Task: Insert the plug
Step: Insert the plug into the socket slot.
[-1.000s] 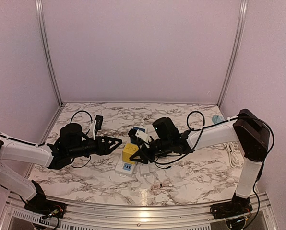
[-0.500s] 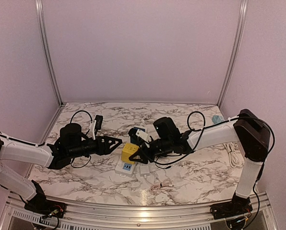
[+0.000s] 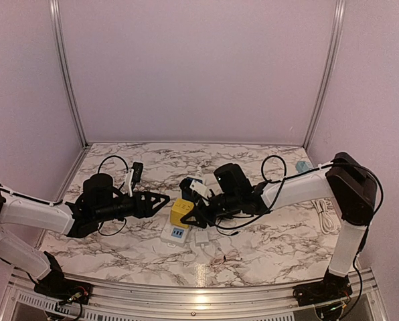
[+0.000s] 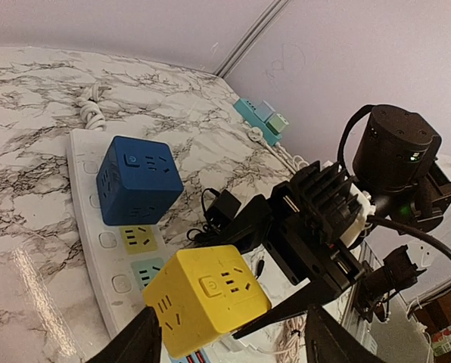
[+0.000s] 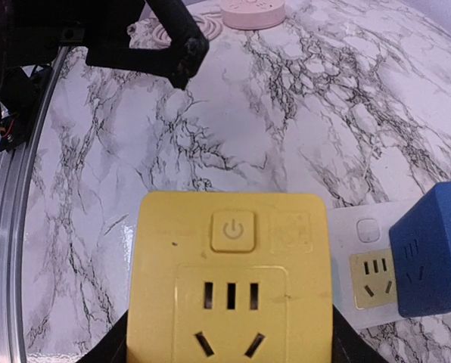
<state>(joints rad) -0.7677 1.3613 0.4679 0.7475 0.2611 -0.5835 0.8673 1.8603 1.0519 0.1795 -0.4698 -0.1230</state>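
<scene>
We see the right gripper [image 3: 190,216] closed on the yellow cube-shaped plastic plug [image 3: 180,212]. Its black fingers [image 4: 265,227] press against two opposite sides of the cube, and the power-button face is turned toward the right wrist camera. The cube fills the gap between those jaws and sits tilted over the near end of the long white plastic power strip [image 4: 87,171]. We cannot tell whether its prongs have entered a socket.

Beyond the right jaws, further along the same strip, a blue plastic cube-shaped plug [image 4: 138,180] stands on the strip, with pale yellow and green socket plates bare between the two cubes.

The left gripper [image 3: 163,198] is spread wide and holds nothing. Its two fingers [image 4: 144,340] frame the yellow cube, which lies just ahead of the tips, not between them. In the overhead view these jaws point at the cube from its left and stop short of it.

Well beyond the left jaws, a small teal plastic block [image 4: 257,115] lies on the marble-patterned table [image 3: 280,241]. A pale pink round disc [image 5: 253,7] lies on the table past the left fingers, as seen from the right wrist.
</scene>
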